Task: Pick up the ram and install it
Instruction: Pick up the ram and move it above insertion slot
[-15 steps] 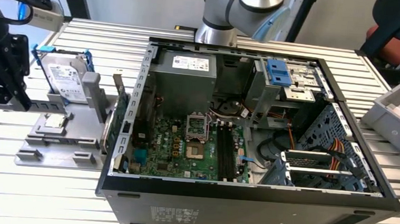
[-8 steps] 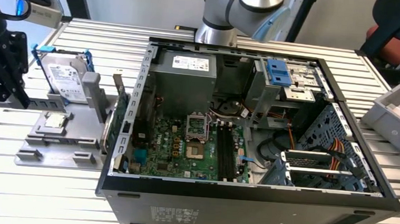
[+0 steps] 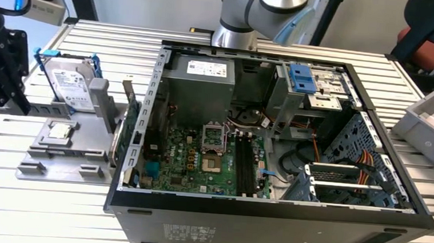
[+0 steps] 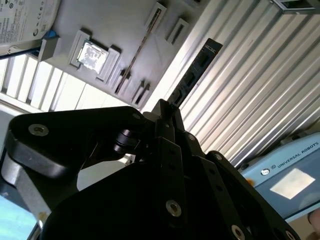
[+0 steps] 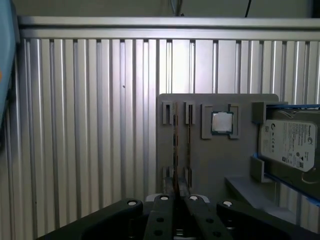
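My gripper [image 4: 167, 107] is shut on the ram [image 4: 195, 72], a thin dark stick that juts out past the fingertips. In the first wrist view the ram [image 5: 176, 150] shows edge-on, rising from the gripper [image 5: 176, 197] in line with a narrow slot of the grey holder [image 5: 220, 160]. In the exterior view the black gripper [image 3: 9, 84] hangs in the air at the far left, beside the holder [image 3: 70, 145]. The open computer case [image 3: 272, 208] lies in the middle, with the green motherboard [image 3: 191, 160] and its black memory slots [image 3: 245, 163] inside.
The holder carries a square silvery chip [image 3: 60, 132] and an upright hard drive [image 3: 74, 88]. A green expansion card [image 3: 131, 132] stands by the case's left wall. A grey bin [image 3: 431, 122] sits at the exterior view's right on the ribbed metal table [image 3: 35, 200].
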`<state>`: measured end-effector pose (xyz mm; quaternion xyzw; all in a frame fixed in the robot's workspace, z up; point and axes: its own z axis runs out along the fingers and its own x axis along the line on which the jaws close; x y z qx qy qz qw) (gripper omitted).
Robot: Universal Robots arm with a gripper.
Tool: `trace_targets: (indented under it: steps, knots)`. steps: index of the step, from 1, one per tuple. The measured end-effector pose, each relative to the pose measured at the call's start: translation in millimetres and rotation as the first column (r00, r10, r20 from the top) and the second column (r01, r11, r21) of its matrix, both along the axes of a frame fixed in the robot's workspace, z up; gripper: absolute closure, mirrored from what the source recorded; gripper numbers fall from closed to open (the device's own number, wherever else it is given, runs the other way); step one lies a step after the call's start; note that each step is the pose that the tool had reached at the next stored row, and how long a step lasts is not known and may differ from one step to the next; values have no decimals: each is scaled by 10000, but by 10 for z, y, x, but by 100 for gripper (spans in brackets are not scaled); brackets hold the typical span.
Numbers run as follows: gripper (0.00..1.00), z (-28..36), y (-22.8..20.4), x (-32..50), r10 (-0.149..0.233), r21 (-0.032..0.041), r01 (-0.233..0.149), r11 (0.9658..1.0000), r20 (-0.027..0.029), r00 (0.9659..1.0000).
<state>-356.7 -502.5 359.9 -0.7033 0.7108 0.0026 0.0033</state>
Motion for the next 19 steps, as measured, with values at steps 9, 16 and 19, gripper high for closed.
trace_targets:
  steps: [9, 16, 19]
  knots:
    - [100, 76, 1, 0, 0, -5, 0, 10000, 1, 10000]
    - [100, 136, 2, 0, 0, -9, 0, 10000, 0, 10000]
    - [100, 182, 2, 0, 0, -9, 0, 10000, 0, 10000]
